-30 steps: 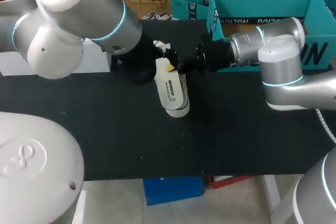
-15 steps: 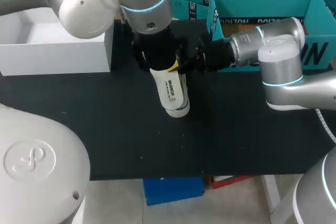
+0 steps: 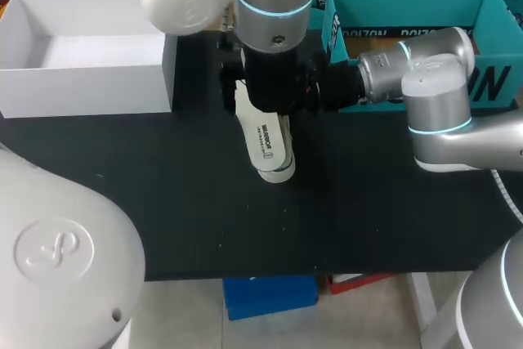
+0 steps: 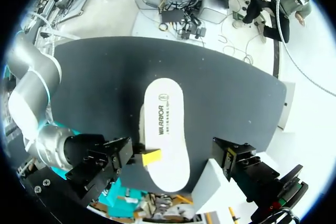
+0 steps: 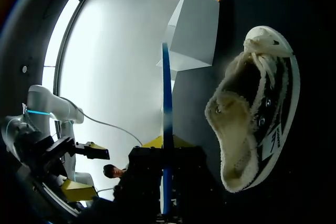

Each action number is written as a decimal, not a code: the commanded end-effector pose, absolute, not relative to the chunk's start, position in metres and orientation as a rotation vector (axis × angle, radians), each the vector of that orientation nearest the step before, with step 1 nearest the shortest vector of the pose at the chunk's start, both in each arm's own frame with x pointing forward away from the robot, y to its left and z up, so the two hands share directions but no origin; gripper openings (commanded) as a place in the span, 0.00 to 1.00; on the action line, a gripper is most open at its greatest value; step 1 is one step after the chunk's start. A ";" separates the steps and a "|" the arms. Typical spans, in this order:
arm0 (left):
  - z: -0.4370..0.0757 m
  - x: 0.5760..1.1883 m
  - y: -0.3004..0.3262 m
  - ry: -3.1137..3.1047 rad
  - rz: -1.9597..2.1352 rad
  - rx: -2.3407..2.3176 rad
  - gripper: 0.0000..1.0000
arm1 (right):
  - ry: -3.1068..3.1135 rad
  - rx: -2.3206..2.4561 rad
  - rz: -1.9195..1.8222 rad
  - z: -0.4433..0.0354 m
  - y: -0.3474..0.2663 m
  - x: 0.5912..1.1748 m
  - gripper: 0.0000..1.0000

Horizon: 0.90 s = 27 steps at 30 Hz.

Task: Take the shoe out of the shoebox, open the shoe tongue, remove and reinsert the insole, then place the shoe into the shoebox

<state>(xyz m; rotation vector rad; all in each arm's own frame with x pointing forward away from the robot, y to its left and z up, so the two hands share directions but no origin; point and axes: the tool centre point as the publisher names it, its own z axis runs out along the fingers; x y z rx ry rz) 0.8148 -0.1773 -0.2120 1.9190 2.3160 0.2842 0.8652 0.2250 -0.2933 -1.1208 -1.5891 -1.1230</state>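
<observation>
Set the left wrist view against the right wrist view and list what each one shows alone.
Left wrist only: the white printed face of the insole, and the right arm, with a yellow tip of the right pincer at the insole's edge. Right wrist only: the laces, the pale fuzzy lining, and a thin blue strip seen edge-on ahead of that pincer. Both: the shoe, the black table and the white box.
</observation>
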 end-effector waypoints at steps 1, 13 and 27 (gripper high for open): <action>-0.213 0.814 -0.180 2.297 0.302 1.923 1.00 | -1.589 -1.121 -1.123 -0.294 0.226 0.866 0.00; -0.217 0.837 -0.180 2.290 0.297 1.905 1.00 | -1.589 -1.121 -1.123 -0.294 0.226 0.866 0.00; -0.218 0.897 -0.166 2.321 0.287 1.847 1.00 | -1.589 -1.121 -1.123 -0.294 0.226 0.866 0.00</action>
